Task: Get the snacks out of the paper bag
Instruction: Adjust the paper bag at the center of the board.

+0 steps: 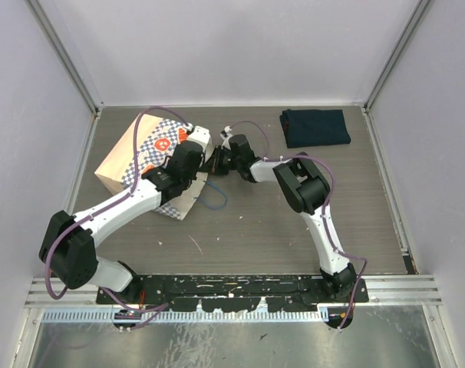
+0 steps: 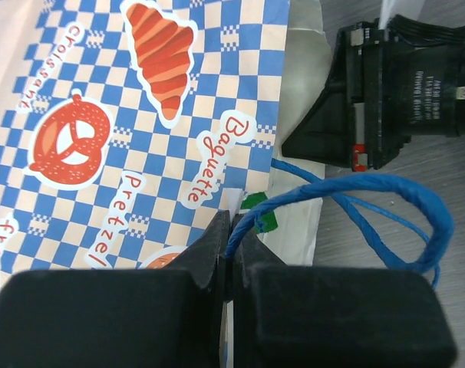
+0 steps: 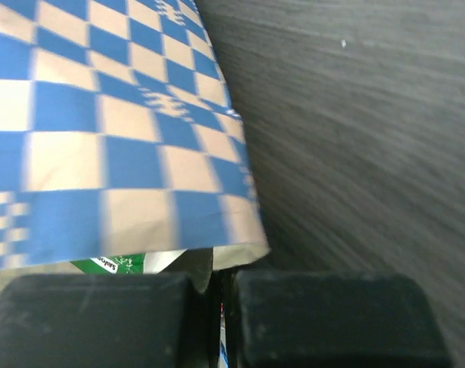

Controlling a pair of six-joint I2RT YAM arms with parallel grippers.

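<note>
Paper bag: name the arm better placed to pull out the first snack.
Right, probably. The right arm's jaws sit shut at the paper bag's mouth, a green packet showing beside them; the left arm's jaws pinch the bag's blue cord, anchoring it.

The top camera looks down from above and behind my bases and takes in the whole table [image 1: 294, 222]. Both wrist cameras sit very close to the bag [image 2: 140, 138] and share its checkered mouth edge. My right one is nearest, and blurred.

Left end effector [image 2: 231, 231] tight on cord [image 2: 371, 188] of paper bag [image 2: 140, 153]
</note>
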